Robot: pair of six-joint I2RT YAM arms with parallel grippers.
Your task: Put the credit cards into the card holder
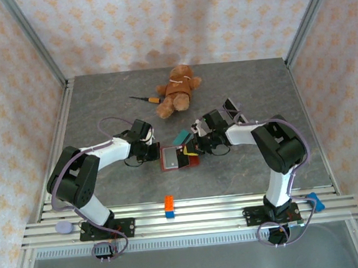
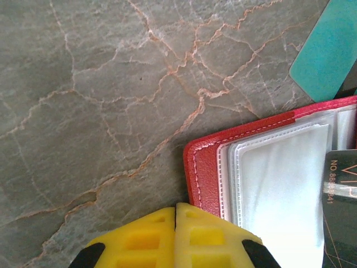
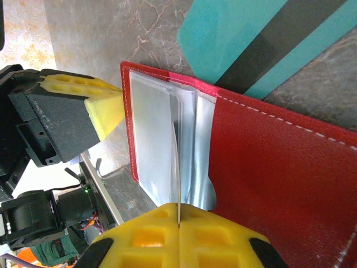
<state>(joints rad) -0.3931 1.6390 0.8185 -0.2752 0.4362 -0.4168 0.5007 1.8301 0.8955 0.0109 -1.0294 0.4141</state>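
Left gripper (image 2: 175, 223): jaws together, nothing between them, pad tips at the left edge of the card holder (image 3: 279, 178). Right gripper (image 3: 178, 220): jaws pinched on the dark card, over the clear sleeves of the card holder. Card holder lies open mid-table between both grippers. Teal card (image 3: 234, 39) flat on the table against its far side. Dark card (image 2: 340, 195) held over the sleeves. Teddy bear (image 1: 176, 90) farther back.

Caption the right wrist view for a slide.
Right gripper pinches a thin card over the clear plastic sleeves of the open red leather-like card holder; a teal striped card lies beyond.
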